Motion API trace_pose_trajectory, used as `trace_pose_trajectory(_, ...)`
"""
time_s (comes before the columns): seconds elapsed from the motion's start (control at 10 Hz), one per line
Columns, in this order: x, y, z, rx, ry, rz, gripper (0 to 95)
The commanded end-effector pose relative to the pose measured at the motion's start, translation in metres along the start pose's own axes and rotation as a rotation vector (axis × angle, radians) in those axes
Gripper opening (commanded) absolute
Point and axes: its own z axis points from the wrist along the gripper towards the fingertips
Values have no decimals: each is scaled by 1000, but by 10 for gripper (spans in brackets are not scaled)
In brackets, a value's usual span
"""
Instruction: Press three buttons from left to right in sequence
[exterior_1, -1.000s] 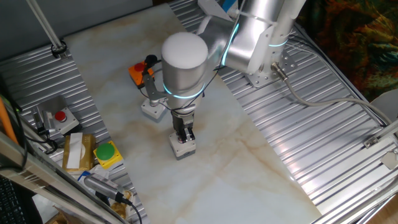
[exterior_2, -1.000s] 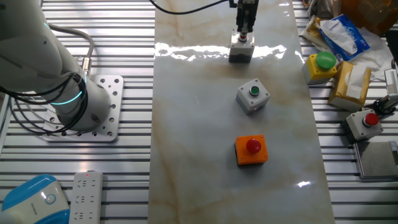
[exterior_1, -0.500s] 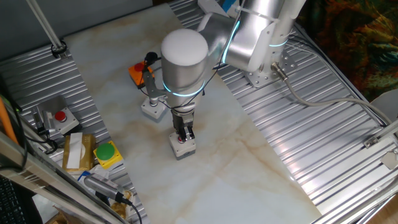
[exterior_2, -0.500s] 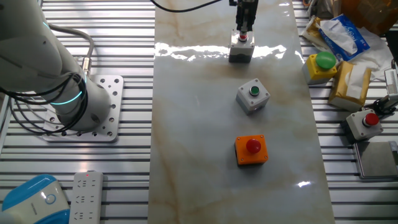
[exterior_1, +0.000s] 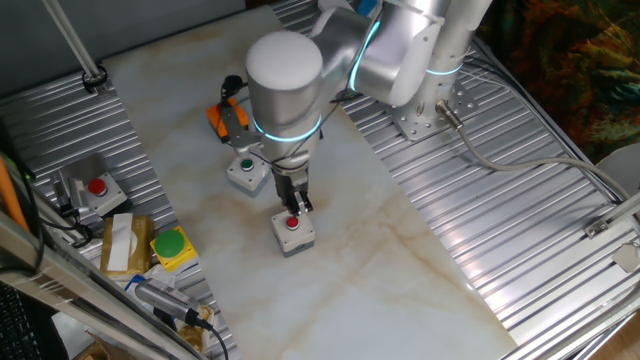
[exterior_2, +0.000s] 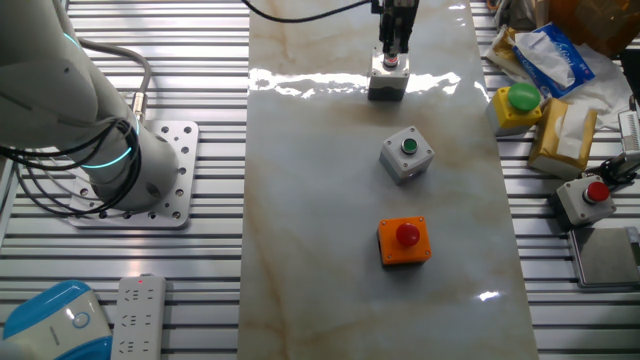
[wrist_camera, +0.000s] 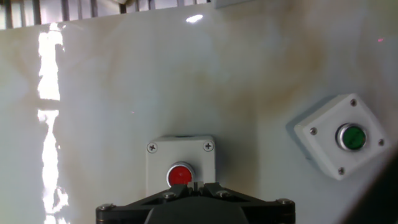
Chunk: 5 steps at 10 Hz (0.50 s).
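Three button boxes stand in a row on the marble table. The orange box with a red button (exterior_2: 404, 241) is partly hidden behind the arm in one fixed view (exterior_1: 221, 116). The grey box with a green button (exterior_1: 246, 170) (exterior_2: 406, 153) (wrist_camera: 339, 137) is in the middle. The grey box with a red button (exterior_1: 293, 231) (exterior_2: 388, 82) (wrist_camera: 180, 167) is at the other end. My gripper (exterior_1: 297, 206) (exterior_2: 392, 58) (wrist_camera: 198, 185) hangs just above that red button. Its fingertips touch each other, so it is shut and empty.
A yellow box with a large green button (exterior_1: 172, 246) (exterior_2: 517, 103) and a grey red-button box with cables (exterior_1: 95, 190) (exterior_2: 588, 198) lie on the ribbed metal beside the marble. Cardboard packets (exterior_2: 562, 135) sit there too. A power strip (exterior_2: 140, 315) lies near the robot base (exterior_2: 150, 180).
My gripper has risen a little off the grey box's red button, which now shows below the fingertips. The boxes have not moved.
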Motion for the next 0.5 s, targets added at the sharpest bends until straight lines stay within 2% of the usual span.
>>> trace_pose_trajectory(0.1, -2, -6, -6, -9, 41, -55, 0)
trace_pose_trajectory(0.3, -4, -6, -7, -19, 49, -52, 0)
trace_pose_trajectory(0.5, -6, -6, -8, -56, 48, -60, 0)
